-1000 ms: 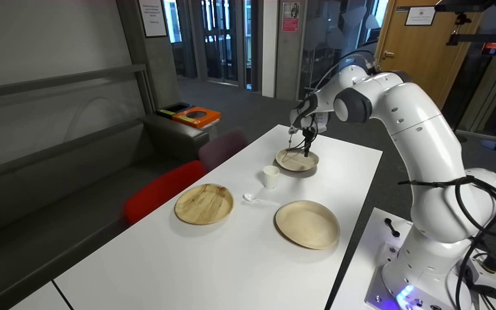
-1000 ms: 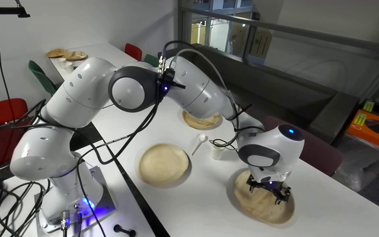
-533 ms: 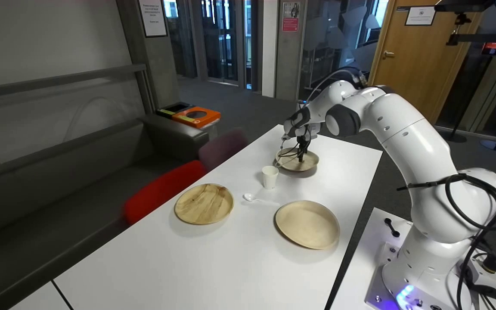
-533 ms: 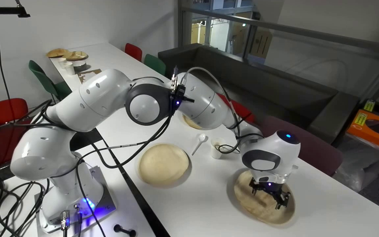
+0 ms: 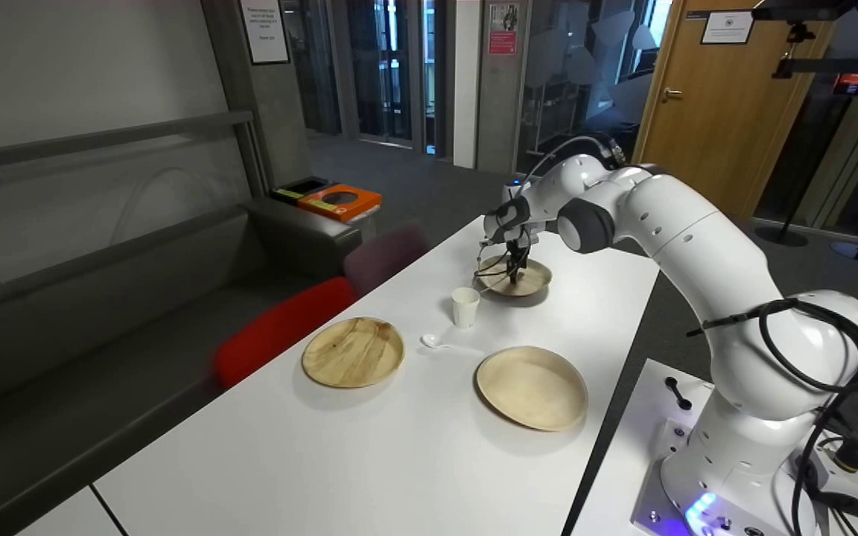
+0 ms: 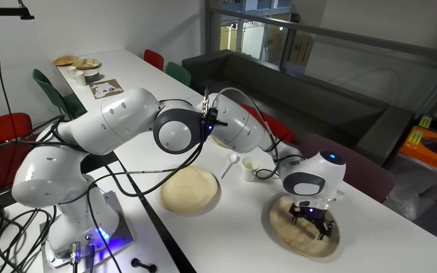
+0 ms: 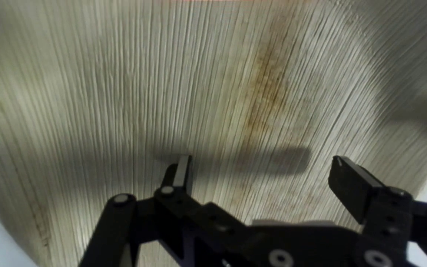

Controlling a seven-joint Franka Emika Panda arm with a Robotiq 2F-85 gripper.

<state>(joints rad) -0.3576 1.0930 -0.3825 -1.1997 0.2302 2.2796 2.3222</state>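
A dark sofa runs beside the white surface in an exterior view, with a red chair between. A pale plate lies nearest the arm base, a grained plate near the red chair, and the far plate under your gripper. All 3 lie flat and well apart, probably to give each its own room. The white cup stands upright on its base, likely for steadiness, between the far plate and a spoon.

In an exterior view, a cable loop hangs slack by the white cup, presumably so your wrist can turn freely; you can't tell whether they touch. Your gripper points down within the far plate's rim, and the surface bears that plate.

In the wrist view, your 2 fingers stand wide apart over the far plate's floor, released, with nothing between them. You can't tell whether the tips touch it.
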